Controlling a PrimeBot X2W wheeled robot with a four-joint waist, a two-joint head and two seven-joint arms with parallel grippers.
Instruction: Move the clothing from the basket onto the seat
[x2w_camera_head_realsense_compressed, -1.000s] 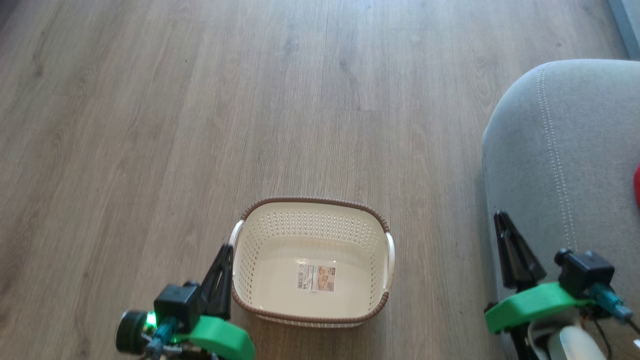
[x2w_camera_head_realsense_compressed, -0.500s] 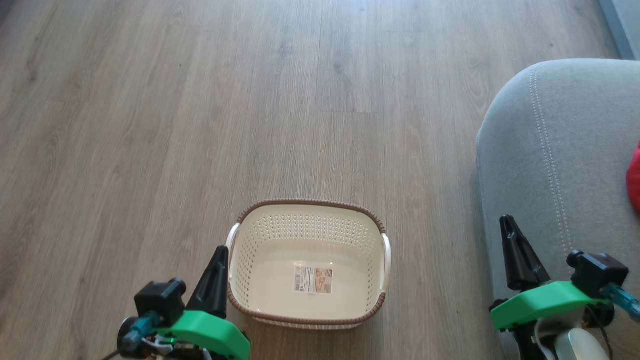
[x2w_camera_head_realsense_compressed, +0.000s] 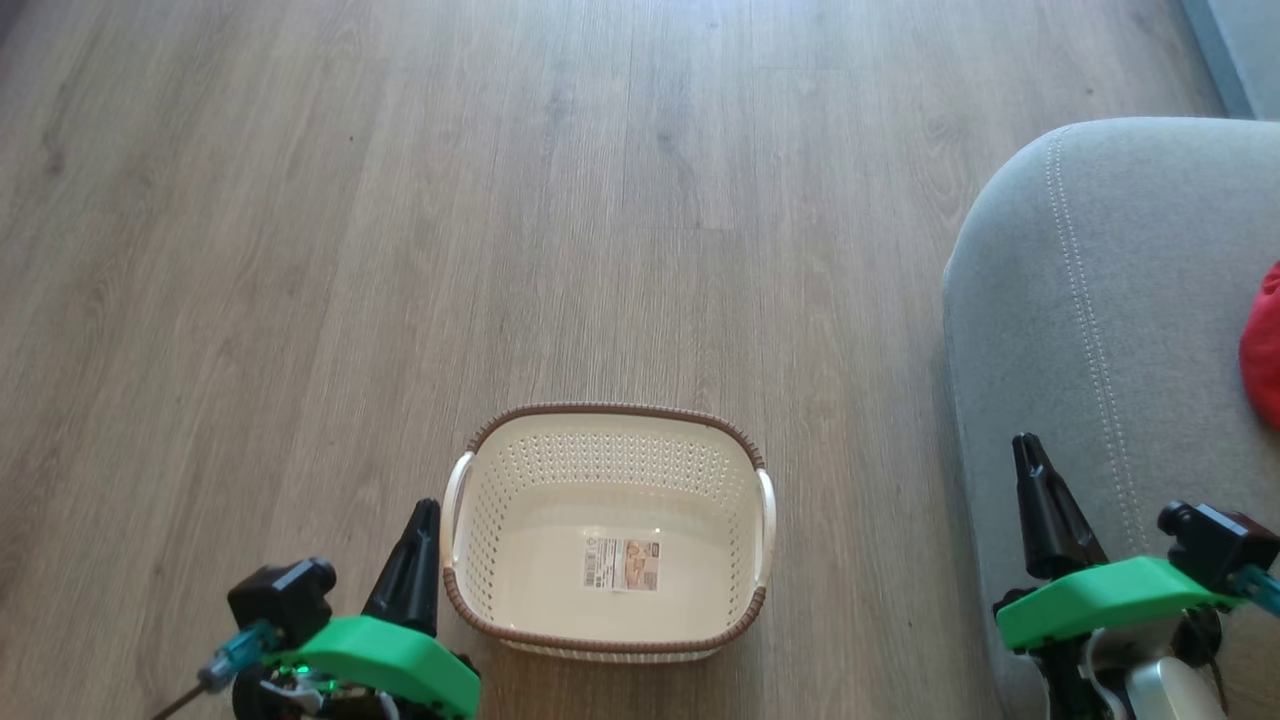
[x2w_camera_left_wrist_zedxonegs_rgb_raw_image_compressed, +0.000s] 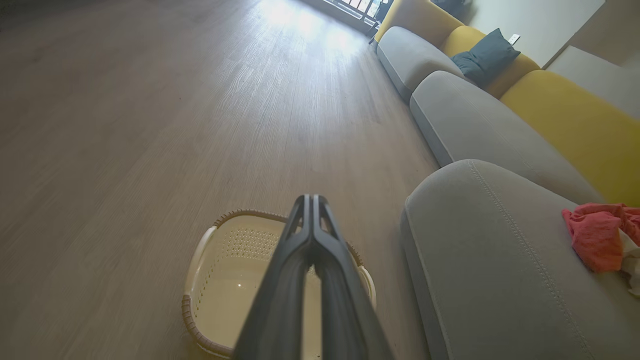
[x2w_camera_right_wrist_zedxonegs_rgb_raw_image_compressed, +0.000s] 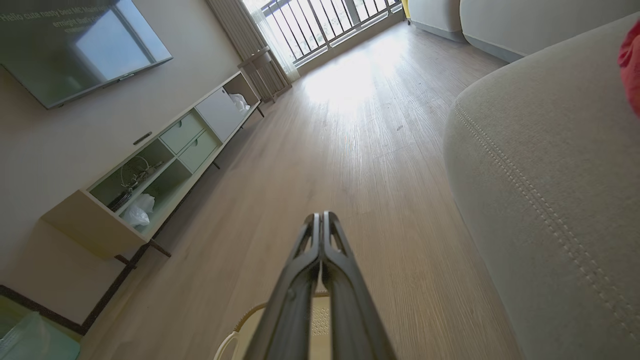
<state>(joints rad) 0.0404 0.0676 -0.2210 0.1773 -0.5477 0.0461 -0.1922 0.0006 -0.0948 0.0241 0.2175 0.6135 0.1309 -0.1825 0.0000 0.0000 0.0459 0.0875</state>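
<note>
The cream basket (x2w_camera_head_realsense_compressed: 500, 470) with its brown braided rim stands on the wood floor, holding nothing but a paper sticker on its floor. The basket (x2w_camera_left_wrist_zedxonegs_rgb_raw_image_compressed: 205, 300) also shows under my left fingers, and its rim (x2w_camera_right_wrist_zedxonegs_rgb_raw_image_compressed: 240, 320) shows low in the right wrist view. Red clothing (x2w_camera_head_realsense_compressed: 1262, 345) lies on the grey seat (x2w_camera_head_realsense_compressed: 1120, 300) at the right edge; the clothing (x2w_camera_left_wrist_zedxonegs_rgb_raw_image_compressed: 597, 232) shows crumpled on the seat (x2w_camera_left_wrist_zedxonegs_rgb_raw_image_compressed: 490, 250). My left gripper (x2w_camera_head_realsense_compressed: 428, 505) is shut and empty, just left of the basket. My right gripper (x2w_camera_head_realsense_compressed: 1022, 440) is shut and empty, over the seat's left edge.
Wood floor (x2w_camera_head_realsense_compressed: 400, 200) stretches ahead and to the left. More grey and yellow sofa cushions (x2w_camera_left_wrist_zedxonegs_rgb_raw_image_compressed: 470, 125) run along the right. A low TV cabinet (x2w_camera_right_wrist_zedxonegs_rgb_raw_image_compressed: 165, 155) and a screen stand by the far wall, with a railed window (x2w_camera_right_wrist_zedxonegs_rgb_raw_image_compressed: 320, 25) beyond.
The head camera has shifted, so the basket sits a little lower and more red clothing shows at the right edge. My left gripper has drawn down and back beside the basket. Both grippers stay shut.
</note>
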